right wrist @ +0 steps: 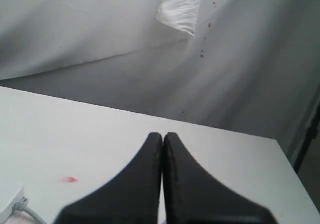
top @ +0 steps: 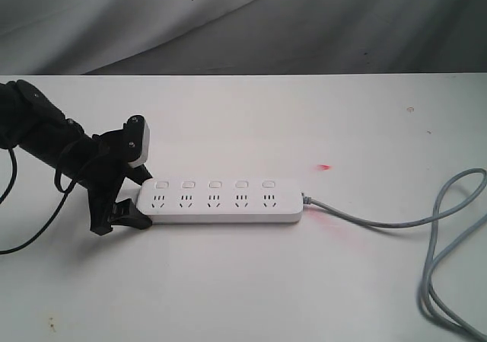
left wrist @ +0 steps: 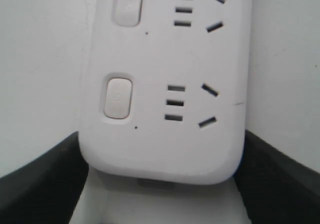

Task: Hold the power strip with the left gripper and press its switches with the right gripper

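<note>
On power strip end edges, left tool clamped; right tool closed.

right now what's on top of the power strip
Only its own five switches and sockets show on the power strip; nothing rests on it. The left tool grips its end from the sides. Its underside is hidden.

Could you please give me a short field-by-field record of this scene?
power strip: flat on the table; five switches, none touched
left gripper: jaws either side of the strip's cable-free end, apparently clamped
right gripper: shut, empty, away from the strip
cable: grey, trailing from the other end
</note>
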